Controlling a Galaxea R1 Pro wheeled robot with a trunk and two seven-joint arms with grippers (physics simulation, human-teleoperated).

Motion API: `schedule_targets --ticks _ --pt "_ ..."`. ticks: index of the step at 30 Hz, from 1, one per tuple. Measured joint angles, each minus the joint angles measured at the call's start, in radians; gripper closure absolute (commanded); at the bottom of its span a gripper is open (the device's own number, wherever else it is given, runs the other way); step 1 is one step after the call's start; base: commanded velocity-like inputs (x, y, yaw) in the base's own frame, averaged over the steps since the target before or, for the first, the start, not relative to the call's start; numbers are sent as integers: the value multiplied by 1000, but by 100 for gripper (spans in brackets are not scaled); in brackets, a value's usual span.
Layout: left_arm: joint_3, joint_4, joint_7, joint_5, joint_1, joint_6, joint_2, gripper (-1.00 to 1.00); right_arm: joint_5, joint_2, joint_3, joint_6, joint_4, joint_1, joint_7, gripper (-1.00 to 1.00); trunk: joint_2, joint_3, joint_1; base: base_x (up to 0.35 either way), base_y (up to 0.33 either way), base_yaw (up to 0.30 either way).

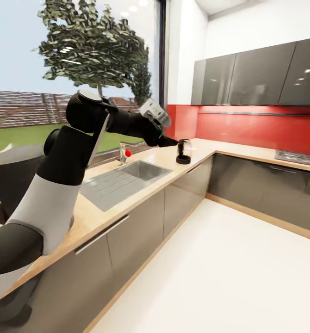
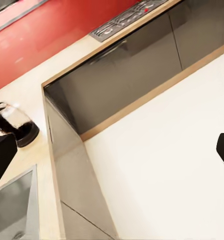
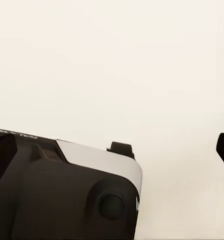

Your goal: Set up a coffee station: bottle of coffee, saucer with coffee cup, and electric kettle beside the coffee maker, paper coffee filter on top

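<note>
The worktop (image 1: 199, 155) is pale wood grain with a smooth matt face. The sink (image 1: 127, 178) is brushed steel, dull grey. The kettle (image 1: 183, 151) is dark translucent glass on a black plastic base. Cabinet fronts (image 1: 247, 180) are glossy grey; the wall panel (image 1: 261, 127) shines red. The floor (image 1: 229, 273) is plain cream.

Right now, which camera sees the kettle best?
The head view: the electric kettle stands whole and upright on the kitchen countertop, just past the left claw. The left wrist view catches the kettle at the picture's edge, partly cut off. The right wrist view looks at pale floor.
</note>
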Motion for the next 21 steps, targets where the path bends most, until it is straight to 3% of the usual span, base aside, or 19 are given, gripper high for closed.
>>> schedule_targets --ticks 9,21 --pt "1 0 0 0 0 0 1 -100 0 0 0 0 0 0 0 -100 0 3 0 0 -277 -234" --pt "0 9 -4 4 3 -3 -1 -100 -1 -14 0 1 -1 0 0 -100 0 3 0 0 -30 -19"
